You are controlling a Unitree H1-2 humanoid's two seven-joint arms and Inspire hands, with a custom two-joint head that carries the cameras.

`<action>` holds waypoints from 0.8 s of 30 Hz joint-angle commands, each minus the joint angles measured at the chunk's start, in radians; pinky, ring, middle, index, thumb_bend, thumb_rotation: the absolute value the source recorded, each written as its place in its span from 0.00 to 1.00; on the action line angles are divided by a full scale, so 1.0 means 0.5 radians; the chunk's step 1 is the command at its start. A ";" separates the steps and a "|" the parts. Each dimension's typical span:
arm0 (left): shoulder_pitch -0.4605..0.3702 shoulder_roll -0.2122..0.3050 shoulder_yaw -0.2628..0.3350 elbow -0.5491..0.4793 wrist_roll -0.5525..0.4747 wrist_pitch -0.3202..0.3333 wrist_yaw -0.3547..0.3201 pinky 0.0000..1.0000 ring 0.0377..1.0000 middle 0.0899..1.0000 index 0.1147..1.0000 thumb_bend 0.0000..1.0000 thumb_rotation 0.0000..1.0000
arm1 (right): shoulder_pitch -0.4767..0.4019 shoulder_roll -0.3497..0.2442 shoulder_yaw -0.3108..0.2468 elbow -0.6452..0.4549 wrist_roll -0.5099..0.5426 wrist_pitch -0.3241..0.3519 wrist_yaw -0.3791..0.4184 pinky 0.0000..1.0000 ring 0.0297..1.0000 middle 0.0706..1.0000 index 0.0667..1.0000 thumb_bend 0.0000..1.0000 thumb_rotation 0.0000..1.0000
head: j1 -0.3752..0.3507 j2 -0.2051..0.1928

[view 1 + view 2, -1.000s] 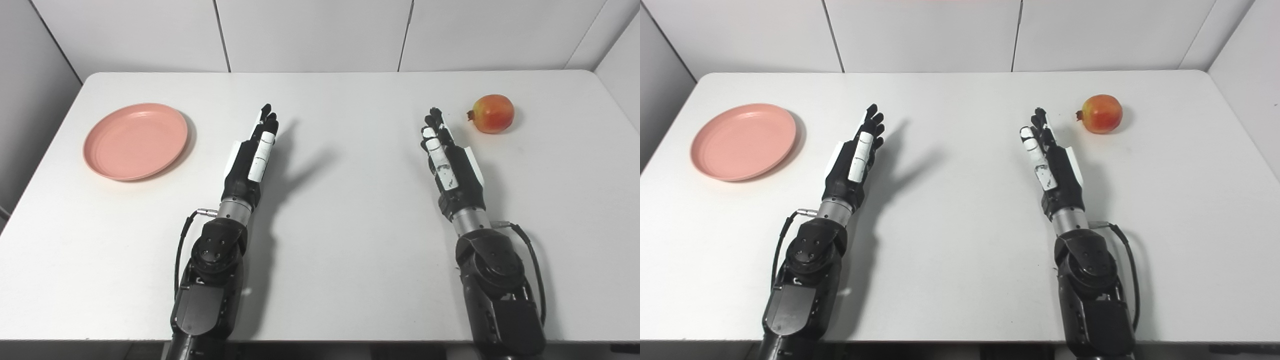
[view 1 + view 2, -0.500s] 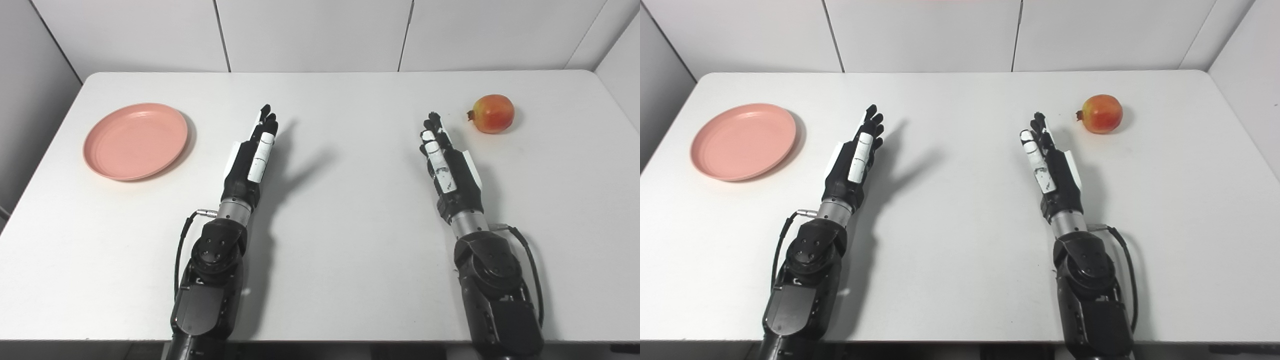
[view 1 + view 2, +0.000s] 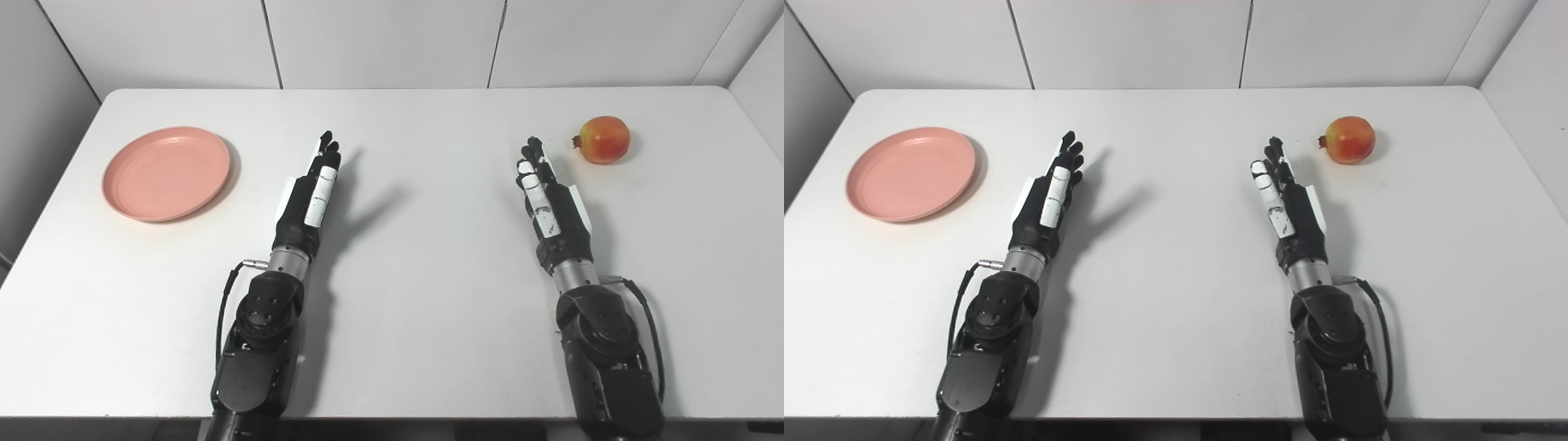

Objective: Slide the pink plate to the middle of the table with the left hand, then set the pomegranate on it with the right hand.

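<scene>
Both arms drew back slightly | left hand (image 3: 306,202), right hand (image 3: 551,205) extended, empty, staged | pink plate (image 3: 165,173), pomegranate (image 3: 603,139) untouched

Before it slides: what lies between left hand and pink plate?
Nothing: bare table separates left hand from pink plate, in both views.
</scene>
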 commanded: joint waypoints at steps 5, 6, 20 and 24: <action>-0.045 -0.020 0.006 0.003 -0.009 -0.114 0.008 1.00 1.00 1.00 1.00 0.73 1.00 | -0.045 0.013 -0.019 -0.009 0.015 -0.163 -0.011 1.00 1.00 1.00 1.00 0.71 0.82 | 0.000 -0.021; -0.045 -0.017 0.004 0.006 -0.010 -0.124 0.005 1.00 1.00 1.00 1.00 0.74 1.00 | -0.045 0.015 -0.020 -0.006 0.016 -0.168 -0.013 1.00 1.00 1.00 1.00 0.72 0.82 | 0.000 -0.021; -0.042 -0.029 0.014 0.069 -0.035 -0.187 0.007 1.00 1.00 1.00 1.00 0.73 1.00 | -0.039 0.025 -0.022 0.058 0.008 -0.229 -0.036 1.00 1.00 1.00 1.00 0.70 0.80 | 0.000 -0.095; -0.039 -0.042 0.023 0.069 -0.047 -0.193 0.016 1.00 1.00 1.00 1.00 0.74 1.00 | -0.036 0.033 -0.023 0.054 0.016 -0.217 -0.045 1.00 1.00 1.00 1.00 0.72 0.79 | -0.002 -0.103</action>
